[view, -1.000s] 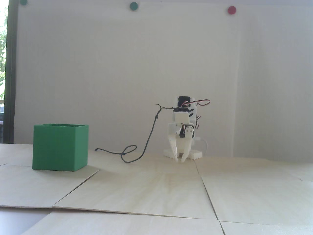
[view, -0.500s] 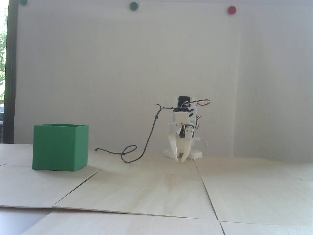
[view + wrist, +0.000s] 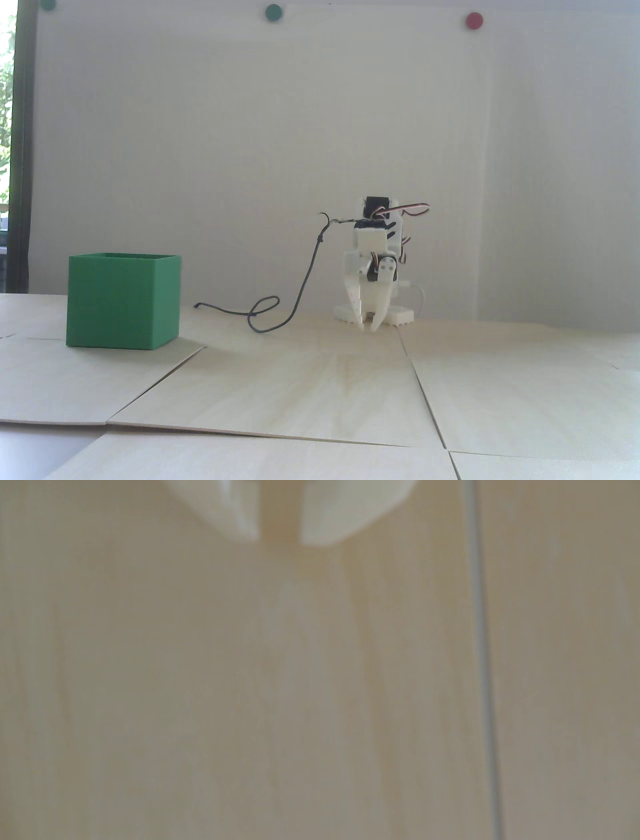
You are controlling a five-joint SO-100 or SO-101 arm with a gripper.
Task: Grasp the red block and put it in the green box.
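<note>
Hand (image 3: 368, 327) hangs slightly parted, green box (image 3: 123, 301) well apart leftward.

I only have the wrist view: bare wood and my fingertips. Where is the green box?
Observer: In the fixed view the green box stands on the table, well left of the gripper.
Operator: Any red block out there?
Observer: None shows on the table; the box's inside is hidden from that camera.
Operator: How am I posed?
Observer: The arm is folded over its base, gripper pointing down, tips close to the table with a narrow gap.
</note>
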